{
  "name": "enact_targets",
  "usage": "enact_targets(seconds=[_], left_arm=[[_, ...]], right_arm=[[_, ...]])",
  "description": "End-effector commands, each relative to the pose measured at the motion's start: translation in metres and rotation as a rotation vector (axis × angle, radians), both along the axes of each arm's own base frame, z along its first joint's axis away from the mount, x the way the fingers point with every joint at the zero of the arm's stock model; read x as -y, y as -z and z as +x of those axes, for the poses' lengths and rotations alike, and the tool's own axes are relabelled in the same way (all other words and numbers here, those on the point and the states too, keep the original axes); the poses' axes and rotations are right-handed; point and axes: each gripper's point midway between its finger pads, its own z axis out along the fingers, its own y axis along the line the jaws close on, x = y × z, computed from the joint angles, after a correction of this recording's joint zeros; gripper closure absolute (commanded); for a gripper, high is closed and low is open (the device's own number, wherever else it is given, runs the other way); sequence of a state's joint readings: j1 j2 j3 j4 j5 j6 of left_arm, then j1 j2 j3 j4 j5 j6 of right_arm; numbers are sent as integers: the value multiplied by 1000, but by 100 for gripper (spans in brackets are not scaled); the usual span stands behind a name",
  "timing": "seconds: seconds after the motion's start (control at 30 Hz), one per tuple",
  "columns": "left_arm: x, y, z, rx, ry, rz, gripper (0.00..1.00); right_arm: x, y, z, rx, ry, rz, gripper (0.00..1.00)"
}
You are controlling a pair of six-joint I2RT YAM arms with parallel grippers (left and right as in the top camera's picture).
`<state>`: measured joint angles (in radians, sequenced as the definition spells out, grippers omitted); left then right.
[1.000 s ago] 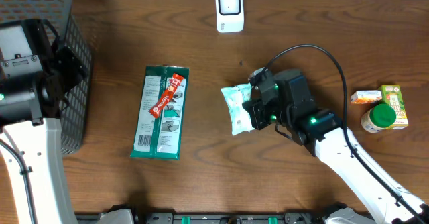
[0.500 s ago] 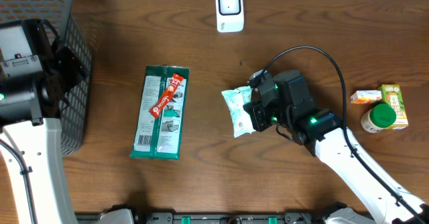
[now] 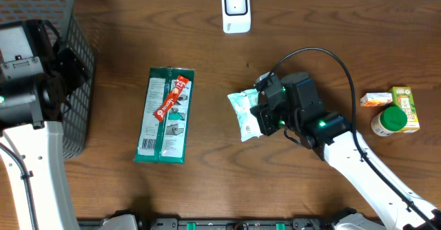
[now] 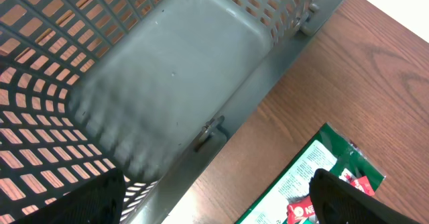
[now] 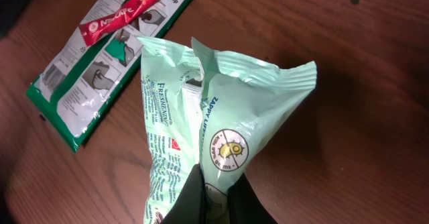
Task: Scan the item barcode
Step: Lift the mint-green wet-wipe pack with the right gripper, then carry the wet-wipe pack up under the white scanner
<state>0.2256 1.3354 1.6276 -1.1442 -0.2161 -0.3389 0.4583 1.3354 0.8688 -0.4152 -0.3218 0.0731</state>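
A pale mint-green wipes packet (image 3: 244,112) (image 5: 201,110) is pinched at its near end by my right gripper (image 3: 263,113) (image 5: 218,200), which is shut on it mid-table. The packet's crimped far end points away from the fingers, and its printed side faces left in the right wrist view. A white barcode scanner (image 3: 236,9) stands at the table's back edge, well beyond the packet. My left gripper (image 4: 214,214) hangs open at the far left beside the basket, with nothing held between its dark fingertips (image 4: 97,200).
A grey mesh basket (image 3: 72,85) (image 4: 167,83) fills the left back corner. A green flat pack with a red sachet on it (image 3: 165,115) (image 5: 100,46) (image 4: 315,184) lies left of centre. A green-capped jar (image 3: 390,120) and small boxes (image 3: 404,106) sit at the right edge.
The packet has shifted very slightly in the right gripper's hold; both arms otherwise stay put.
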Motion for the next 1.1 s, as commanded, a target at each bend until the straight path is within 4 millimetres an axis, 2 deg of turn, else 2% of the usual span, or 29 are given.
enact_targets(seconds=[0.0, 0.63, 0.7, 0.8, 0.93, 1.07], left_arm=[[-3, -2, 0, -2, -4, 15, 12], [-3, -2, 0, -3, -4, 15, 12], [-3, -2, 0, -2, -4, 15, 12], [-3, -2, 0, -3, -4, 15, 12], [-3, -2, 0, -2, -4, 15, 12], [-3, -2, 0, -3, -4, 15, 12]], right_arm=[[1, -8, 2, 35, -16, 3, 99], [11, -3, 5, 37, 27, -47, 99], [13, -8, 10, 56, 43, -59, 99], [15, -37, 20, 87, 65, -79, 99], [24, -93, 31, 127, 107, -129, 99], [28, -152, 34, 140, 126, -147, 99]])
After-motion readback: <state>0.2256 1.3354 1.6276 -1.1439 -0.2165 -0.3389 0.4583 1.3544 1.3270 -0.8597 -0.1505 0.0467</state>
